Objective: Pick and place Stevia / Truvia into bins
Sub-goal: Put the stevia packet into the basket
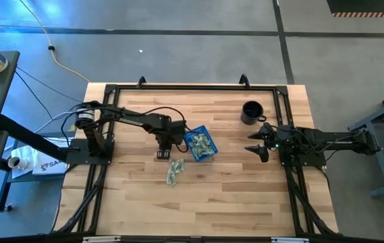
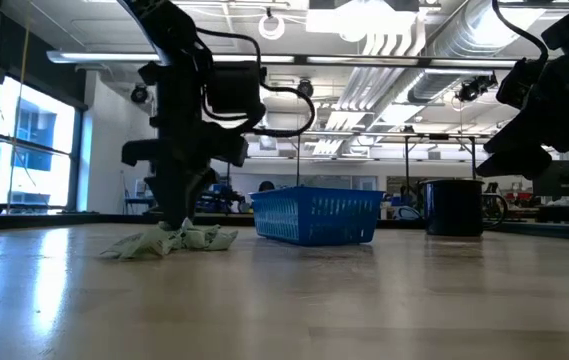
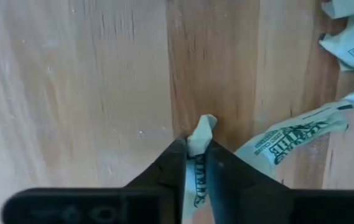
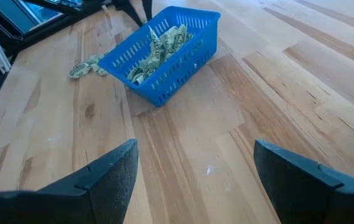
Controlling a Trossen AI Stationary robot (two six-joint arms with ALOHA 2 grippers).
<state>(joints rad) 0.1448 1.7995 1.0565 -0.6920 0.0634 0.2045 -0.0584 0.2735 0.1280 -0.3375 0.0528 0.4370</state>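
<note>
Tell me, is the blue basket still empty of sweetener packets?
No. In the right wrist view the blue basket already holds several pale green sweetener packets piled inside it.

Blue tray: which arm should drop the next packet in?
Left. Its claw is shut on a packet right beside the blue tray. The right claw hangs open and empty, farther off near the black mug.

My left gripper point(image 3: 195, 163) points down, fingers pinched together. My right gripper point(image 4: 195, 171) waits off to the side, fingers wide apart.
</note>
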